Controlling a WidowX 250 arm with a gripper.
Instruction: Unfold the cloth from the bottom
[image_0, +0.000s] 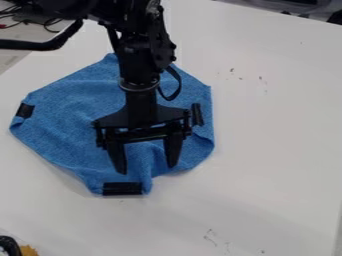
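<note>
- One white table (280, 130) spreads under everything, reaching past the right side of the view and dotted with small dark marks to the right of the cloth and near the bottom.
- The blue cloth (70, 117) lies on the table, left of the middle of the view, in an uneven, many-sided shape. Its lower edge dips into a short flap, with a notch just right of it, and the fabric is rumpled below the gripper and along its lower right side.
- The black arm (139, 65) comes in from the top left and hangs down over the upper and middle parts of the cloth.
- The black gripper (146, 169) points down over the lower part of the cloth, its two fingers spread well apart with blue fabric seen between them. Whether the tips touch the cloth, I cannot tell.
- Three black pieces sit at the cloth's border: a wide one (122, 188) on the bottom flap, a narrow upright one (197, 114) just beside the gripper on the right, and a small one (25, 110) near the left corner.
- A small yellow object (28, 250) shows at the bottom left, next to a black rounded one (10, 246).
</note>
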